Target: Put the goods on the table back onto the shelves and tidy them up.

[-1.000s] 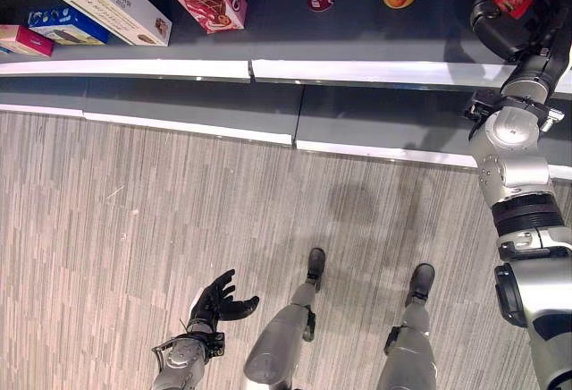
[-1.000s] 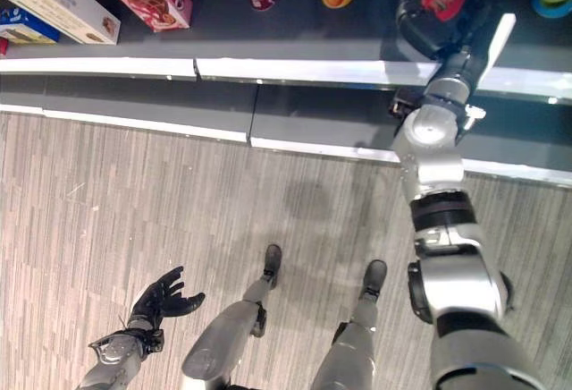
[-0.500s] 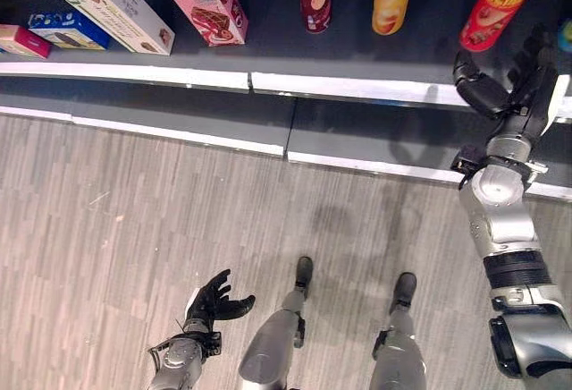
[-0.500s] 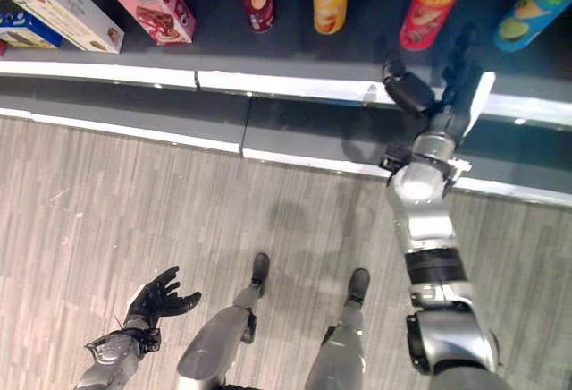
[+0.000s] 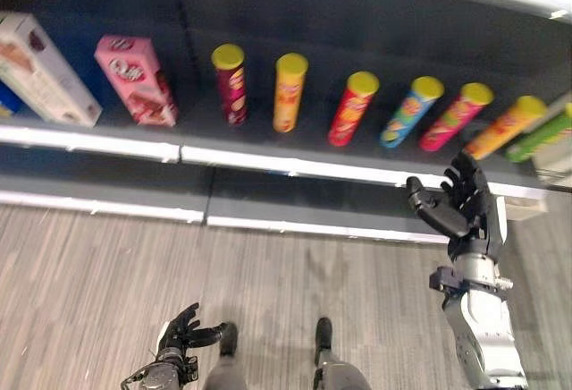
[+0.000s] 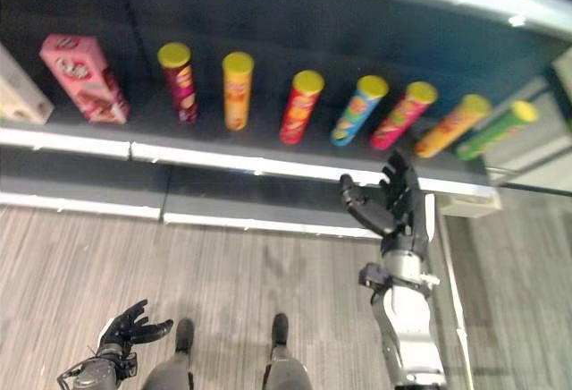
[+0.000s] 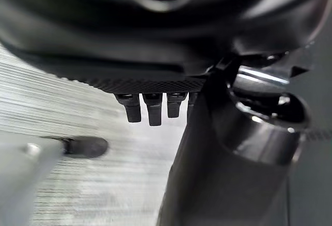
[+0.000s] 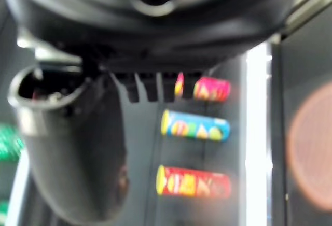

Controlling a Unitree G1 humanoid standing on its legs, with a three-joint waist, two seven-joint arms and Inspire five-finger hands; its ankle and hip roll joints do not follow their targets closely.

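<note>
Right hand (image 5: 466,209), fingers spread and empty, hovers at four o'clock below the shelf (image 5: 268,159); left hand (image 5: 181,330), relaxed open, hangs at seven.

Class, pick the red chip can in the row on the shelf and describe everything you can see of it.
The red chip can is a tall, slim tube with a yellow lid on top and a red printed wall bearing yellow markings. It stands upright on the dark shelf, third in the row of cans, between the orange-yellow can and the blue can, apart from both. Nothing grips it; the right hand is open in front of the shelf edge, off to its side.
</note>
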